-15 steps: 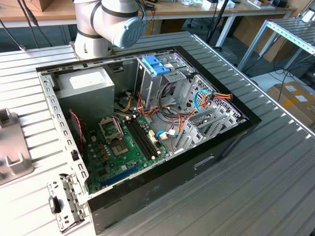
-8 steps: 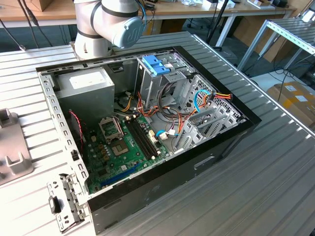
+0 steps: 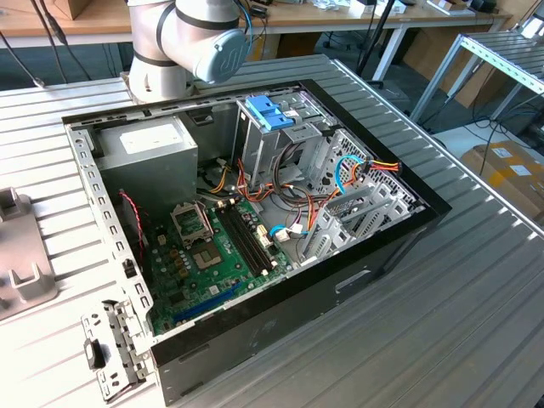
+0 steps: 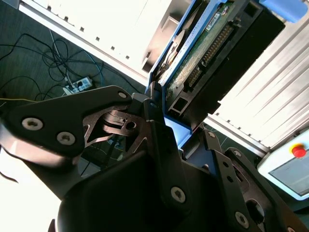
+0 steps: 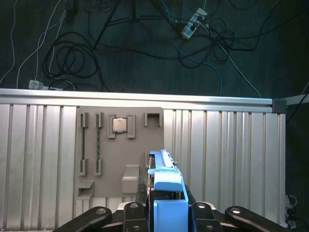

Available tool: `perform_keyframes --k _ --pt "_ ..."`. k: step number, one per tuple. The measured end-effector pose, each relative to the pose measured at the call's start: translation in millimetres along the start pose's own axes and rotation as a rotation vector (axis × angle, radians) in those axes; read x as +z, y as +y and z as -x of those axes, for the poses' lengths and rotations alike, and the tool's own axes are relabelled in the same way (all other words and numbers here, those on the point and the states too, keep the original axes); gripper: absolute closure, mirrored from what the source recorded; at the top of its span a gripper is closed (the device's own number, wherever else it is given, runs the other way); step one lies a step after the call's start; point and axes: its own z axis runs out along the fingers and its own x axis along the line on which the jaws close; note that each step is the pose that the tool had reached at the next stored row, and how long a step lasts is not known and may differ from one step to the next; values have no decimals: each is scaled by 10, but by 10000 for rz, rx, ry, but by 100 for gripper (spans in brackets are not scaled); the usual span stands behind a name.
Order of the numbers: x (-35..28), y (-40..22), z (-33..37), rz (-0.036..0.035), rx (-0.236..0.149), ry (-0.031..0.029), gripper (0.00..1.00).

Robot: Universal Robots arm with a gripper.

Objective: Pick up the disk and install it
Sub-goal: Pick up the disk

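We see the gripper (image 5: 166,208) clenched on the disk (image 5: 165,179), its black fingers (image 4: 159,140) gripping the light-blue frame from both sides. The disk stands edge-up in the air over a grey fixture plate (image 5: 96,145), which lies by the table's (image 5: 227,154) edge. The open computer case (image 3: 382,255) sits mid-table.

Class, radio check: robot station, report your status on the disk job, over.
Gripper shut on the disk. Disk held above grey parts tray, not yet in the case. Loose cables by the drive cage.
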Motion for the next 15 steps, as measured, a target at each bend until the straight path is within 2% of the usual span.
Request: perform_keyframes --k 15 --pt "-2 -47 -1 -1 0 0 63"
